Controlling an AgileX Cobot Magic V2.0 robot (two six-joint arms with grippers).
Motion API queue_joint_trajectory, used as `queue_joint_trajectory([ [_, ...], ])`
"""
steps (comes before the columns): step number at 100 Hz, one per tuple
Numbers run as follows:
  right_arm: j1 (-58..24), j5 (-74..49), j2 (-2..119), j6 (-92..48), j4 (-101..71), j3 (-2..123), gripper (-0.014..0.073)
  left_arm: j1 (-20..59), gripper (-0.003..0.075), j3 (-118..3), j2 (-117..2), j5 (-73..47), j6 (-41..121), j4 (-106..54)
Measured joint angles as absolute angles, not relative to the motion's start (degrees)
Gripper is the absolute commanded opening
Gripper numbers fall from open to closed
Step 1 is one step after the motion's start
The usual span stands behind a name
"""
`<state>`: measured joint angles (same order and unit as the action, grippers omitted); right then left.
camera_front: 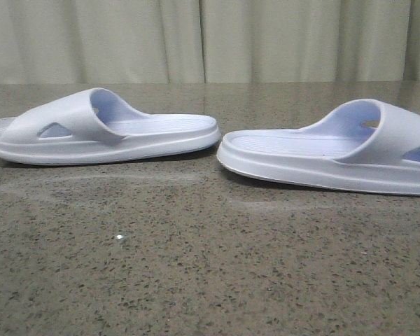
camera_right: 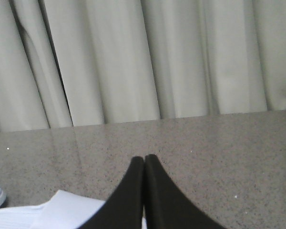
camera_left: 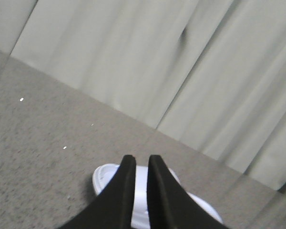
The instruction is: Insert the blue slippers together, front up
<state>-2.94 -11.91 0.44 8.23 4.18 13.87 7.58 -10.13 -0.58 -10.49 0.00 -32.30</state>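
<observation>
Fingers of the left gripper [camera_left: 142, 164] are black and pointed, and they sit close together with a thin gap between the tips. They hold nothing. Under them lies a very pale blue-white foam slipper [camera_left: 139, 191], seen partly behind the fingers. I cannot tell if the fingers touch it.

The right gripper [camera_right: 144, 160] has its two black fingers pressed tight together, tip to tip. It holds nothing too. A bit of the other pale slipper [camera_right: 62, 210] shows below it, off to one side.

From the front, no arm shows at all. Both slippers lie flat on the speckled grey-brown stone table [camera_front: 196, 266], soles down. The left slipper [camera_front: 105, 129] has its wide strap to the left and its heel to the middle. The right slipper [camera_front: 336, 150] has its strap to the right and its heel to the middle. The two heels are near each other but do not touch. Pale folded curtains [camera_front: 210, 38] hang behind the table.

It looks like the job is just starting, since no slipper is picked up or tucked into the other yet. Next, I think each gripper needs to spread its fingers, come down and pinch a slipper. Then the two can be turned and pushed together with the fronts up.
</observation>
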Motion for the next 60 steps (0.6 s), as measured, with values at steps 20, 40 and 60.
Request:
queue_joint_trajectory([
  [20, -2.9, -19.1, 8.1, 8.2, 3.3, 25.2, -0.0106, 7.6, 0.0015, -23.9, -9.7, -17.5, 0.0, -32.3],
  [40, -2.9, -27.5, 17.9, 8.2, -1.1, 36.5, -0.0106, 7.6, 0.0016, -35.3, -20.1, -23.6, 0.3, -30.1],
  [60, -2.9, -30.7, 22.2, 8.2, -3.0, 38.4, -0.0089, 7.6, 0.0024, -36.6, -26.5, -27.5, 0.3, -29.7],
])
